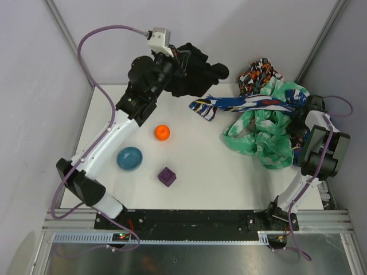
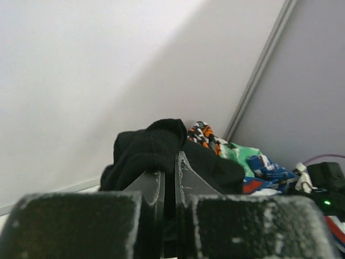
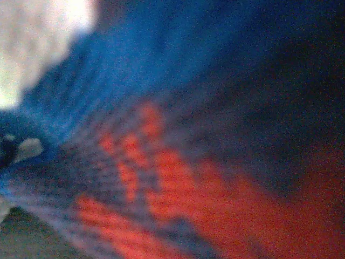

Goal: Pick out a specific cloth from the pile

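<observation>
The black cloth [image 1: 194, 73] hangs bunched at the back left of the table, lifted clear of the pile [image 1: 269, 129]. My left gripper [image 1: 182, 62] is shut on it. In the left wrist view the two fingers [image 2: 171, 164] pinch a fold of the black cloth [image 2: 151, 144]. The pile of green-and-white, orange-black and blue-white-red fabrics lies at the right. A blue-white-red strip [image 1: 246, 104] runs stretched from the table's middle to my right gripper [image 1: 308, 110]. That fabric [image 3: 161, 81] fills the right wrist view and hides the jaws.
An orange ball [image 1: 162, 132], a teal bowl [image 1: 129, 158] and a purple cube [image 1: 167, 176] sit on the white table [image 1: 212, 183] in front of the left arm. Grey walls close in the back and both sides.
</observation>
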Controlling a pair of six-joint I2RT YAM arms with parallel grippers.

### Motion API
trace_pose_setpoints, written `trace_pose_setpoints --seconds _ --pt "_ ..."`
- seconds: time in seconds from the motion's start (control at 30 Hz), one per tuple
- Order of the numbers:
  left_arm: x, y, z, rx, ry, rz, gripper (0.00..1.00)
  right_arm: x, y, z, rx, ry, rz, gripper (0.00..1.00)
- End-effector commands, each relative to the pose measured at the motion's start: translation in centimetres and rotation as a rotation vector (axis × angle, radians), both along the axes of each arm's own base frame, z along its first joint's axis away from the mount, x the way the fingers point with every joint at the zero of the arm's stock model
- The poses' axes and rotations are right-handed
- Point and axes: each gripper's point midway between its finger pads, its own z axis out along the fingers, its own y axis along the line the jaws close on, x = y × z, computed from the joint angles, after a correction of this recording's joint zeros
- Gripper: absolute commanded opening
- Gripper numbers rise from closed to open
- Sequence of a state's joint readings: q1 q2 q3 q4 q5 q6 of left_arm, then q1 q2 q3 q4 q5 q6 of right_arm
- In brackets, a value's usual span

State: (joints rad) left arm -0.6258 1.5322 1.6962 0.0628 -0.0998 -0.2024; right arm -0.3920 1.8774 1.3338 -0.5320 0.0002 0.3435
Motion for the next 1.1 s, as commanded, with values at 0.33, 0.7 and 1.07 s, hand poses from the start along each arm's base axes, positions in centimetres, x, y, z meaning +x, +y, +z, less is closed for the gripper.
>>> trace_pose_setpoints --seconds 0.33,0.7,1.07 --pt "12.8 10.1 -9.0 0.077 0.202 0.337 0.01 -0.8 1.5 21.9 -0.332 -0.383 -0.01 0.98" --pt "18.3 19.8 -26.8 0.097 0.559 0.52 0.01 -6.0 7.8 31.3 -0.352 -0.717 0.066 0.99" --pt "13.8 21.0 -24.7 0.074 0.637 0.518 0.98 -7.7 12.6 28.3 -0.217 -0.691 0.228 0.99"
